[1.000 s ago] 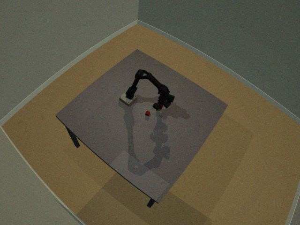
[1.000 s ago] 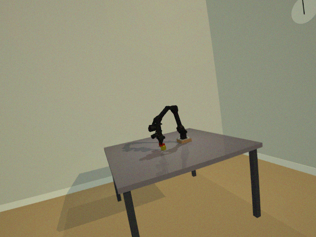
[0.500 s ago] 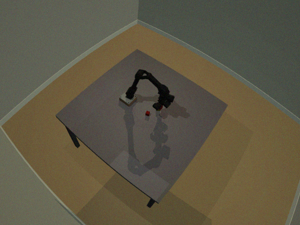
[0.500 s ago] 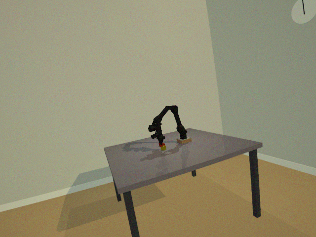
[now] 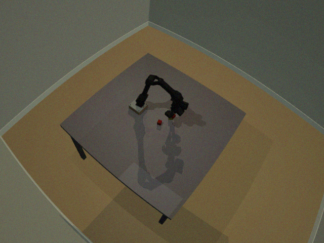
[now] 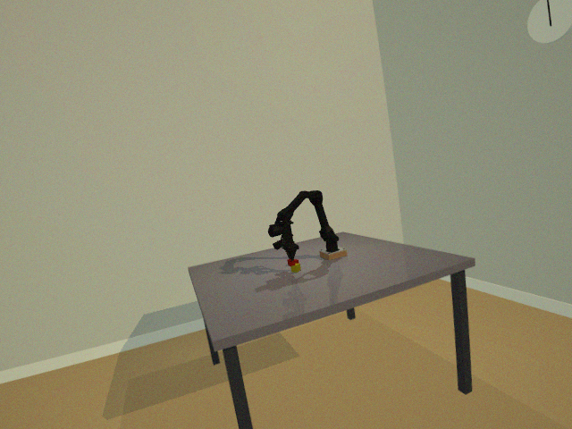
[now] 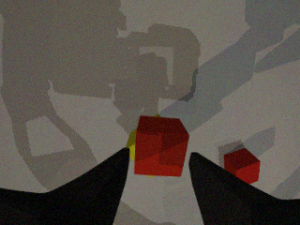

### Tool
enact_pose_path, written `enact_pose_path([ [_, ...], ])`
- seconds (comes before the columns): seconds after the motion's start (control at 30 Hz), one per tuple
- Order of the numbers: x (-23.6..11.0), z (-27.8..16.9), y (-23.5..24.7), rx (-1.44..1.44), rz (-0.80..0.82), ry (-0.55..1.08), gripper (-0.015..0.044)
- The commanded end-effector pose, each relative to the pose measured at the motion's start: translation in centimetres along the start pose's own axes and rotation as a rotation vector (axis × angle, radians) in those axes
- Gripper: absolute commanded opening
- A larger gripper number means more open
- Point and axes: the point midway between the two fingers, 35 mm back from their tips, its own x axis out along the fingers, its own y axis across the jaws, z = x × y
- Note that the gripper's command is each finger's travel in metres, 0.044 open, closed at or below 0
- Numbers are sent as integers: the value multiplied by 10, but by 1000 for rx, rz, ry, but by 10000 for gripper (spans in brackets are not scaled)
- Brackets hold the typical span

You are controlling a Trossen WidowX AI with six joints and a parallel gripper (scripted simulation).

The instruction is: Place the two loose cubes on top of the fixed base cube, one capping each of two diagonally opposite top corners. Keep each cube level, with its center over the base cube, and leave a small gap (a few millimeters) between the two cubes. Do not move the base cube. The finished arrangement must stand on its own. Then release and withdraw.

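Observation:
One red cube (image 7: 161, 145) (image 6: 291, 261) (image 5: 173, 115) rests on the yellow base cube (image 6: 296, 267) (image 7: 131, 142), set off towards one corner. In the wrist view only a sliver of the yellow cube shows behind it. My gripper (image 7: 160, 157) (image 5: 170, 113) (image 6: 290, 255) stands around this red cube, open, with a narrow gap on each side between the fingers and the cube. The second red cube (image 5: 159, 121) (image 7: 242, 165) lies loose on the table (image 5: 104, 125), a short way from the base cube.
The arm's mount plate (image 5: 137, 106) (image 6: 333, 253) stands on the table behind the cubes. The table edges are far from the cubes on all sides.

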Motion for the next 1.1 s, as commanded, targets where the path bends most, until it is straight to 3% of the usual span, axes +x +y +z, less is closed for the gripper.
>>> enact_pose_path([
  [0.0,-8,1,1,-1,2,-7,205],
  [0.43,-20,1,1,-1,2,-7,205],
  [0.47,-18,0,-1,14,1,-3,231],
  [0.53,-22,-2,-13,121,0,-4,265],
  [0.93,-53,-44,-106,1091,-6,-10,265],
  [1.07,-56,-51,-116,1211,-7,-11,265],
])
